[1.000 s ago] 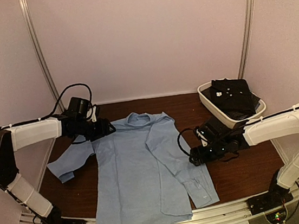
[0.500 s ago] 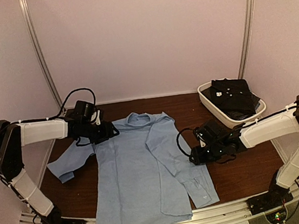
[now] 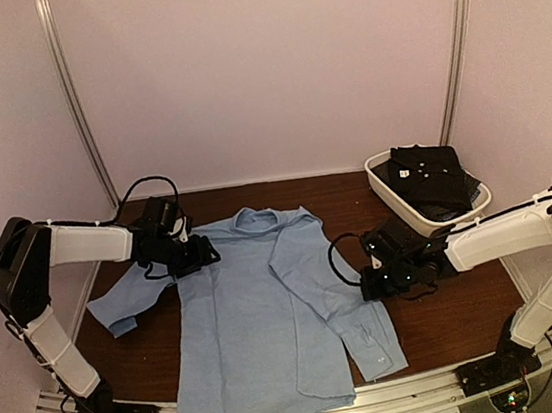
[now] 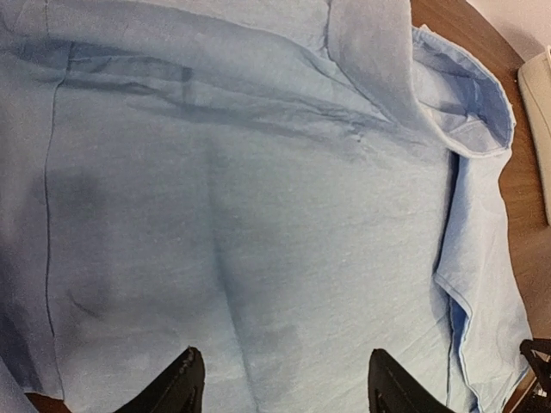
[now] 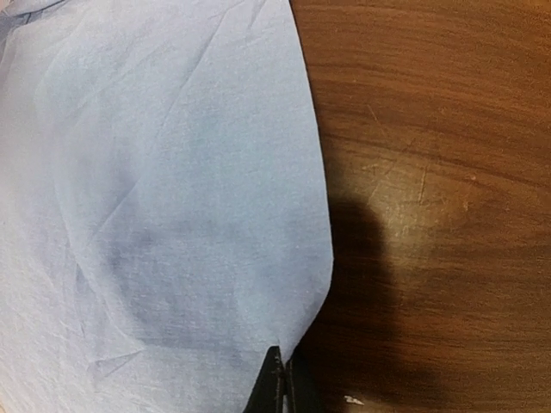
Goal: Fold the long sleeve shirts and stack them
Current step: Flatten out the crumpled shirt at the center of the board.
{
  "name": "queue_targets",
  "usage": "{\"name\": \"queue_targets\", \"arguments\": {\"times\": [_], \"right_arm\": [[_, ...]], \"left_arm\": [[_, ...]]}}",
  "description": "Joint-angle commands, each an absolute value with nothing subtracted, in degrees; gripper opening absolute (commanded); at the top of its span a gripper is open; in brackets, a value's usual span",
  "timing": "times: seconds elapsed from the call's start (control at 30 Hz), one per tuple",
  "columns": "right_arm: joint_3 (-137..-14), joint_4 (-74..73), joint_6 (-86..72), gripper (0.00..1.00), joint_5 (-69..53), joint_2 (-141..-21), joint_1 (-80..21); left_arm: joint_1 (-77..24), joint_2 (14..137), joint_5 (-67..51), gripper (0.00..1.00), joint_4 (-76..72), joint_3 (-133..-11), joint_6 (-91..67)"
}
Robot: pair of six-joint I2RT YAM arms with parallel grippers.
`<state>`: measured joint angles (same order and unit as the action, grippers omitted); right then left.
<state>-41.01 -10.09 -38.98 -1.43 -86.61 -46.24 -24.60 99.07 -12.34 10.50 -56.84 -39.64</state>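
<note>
Right tool (image 3: 369,284) is pinched fully closed on the side edge of the light blue shirt (image 3: 249,311). The right wrist view shows the tips meeting just where the cloth ends on bare wood, probably so the sleeve can be drawn outward. The left tool (image 3: 205,256) hangs over the shirt's left shoulder near the collar with its jaws apart, holding nothing, likely placed to grip or pin that corner. The shirt lies flat mid-desk (image 3: 441,317), its right sleeve (image 3: 339,310) running down alongside the body and its left sleeve (image 3: 122,306) splayed towards the wall. Its near hem reaches the desk's front edge. Bare wood separates it from the white tub (image 3: 385,188), which holds a dark garment (image 3: 429,178).
</note>
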Motion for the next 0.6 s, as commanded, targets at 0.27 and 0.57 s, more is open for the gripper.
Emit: {"name": "queue_targets", "arguments": {"times": [0.27,0.57], "right_arm": [[-49.68,-25.14,-30.58,0.00,13.41,-79.91,-36.41],[-56.34,-26.63,-23.01,0.00,10.40,-75.86,-19.81]], "left_arm": [[-23.88,101.89,-9.93,0.67,7.69,-54.61,-40.67],[-22.95,102.13,-9.91,0.67,7.89,-53.88,-40.44]]}}
